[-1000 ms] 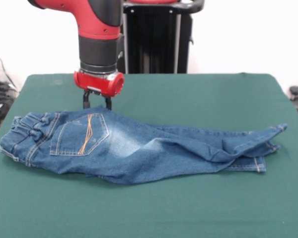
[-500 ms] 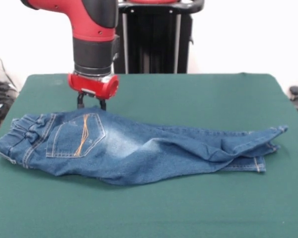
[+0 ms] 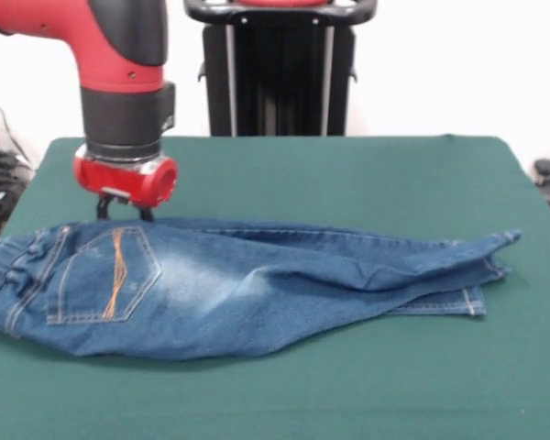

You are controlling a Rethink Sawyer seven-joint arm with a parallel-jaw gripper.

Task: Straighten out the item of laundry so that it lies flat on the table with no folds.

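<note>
**Jeans stretched across the table, gripper pinned at the far edge by the pocket**

So here's how it sits. The small pair of blue denim jeans (image 3: 247, 289) lies lengthwise across the dark green felt-topped table (image 3: 348, 174), running nearly the whole width of the picture. The elastic waistband (image 3: 5, 275) is at the picture's left, right at the table's left edge, and the leg cuffs (image 3: 481, 275) end up over on the right. The back pocket with orange stitching (image 3: 105, 284) faces up, with a faded whitish patch (image 3: 192, 284) just beside it.

It's not flat. One leg lies over the other, there's a long fold line running along the upper leg towards the cuffs, and the cuff end is a bit rumpled with the lower hem poking out underneath.

The red and black arm (image 3: 119, 64) comes down on the left, and its gripper (image 3: 122, 213) is at the far edge of the jeans, just behind the pocket. The two dark fingers (image 3: 102, 207) look pinched onto the denim edge there, tips right at the cloth, though the actual contact is hard to make out from this side.
</note>
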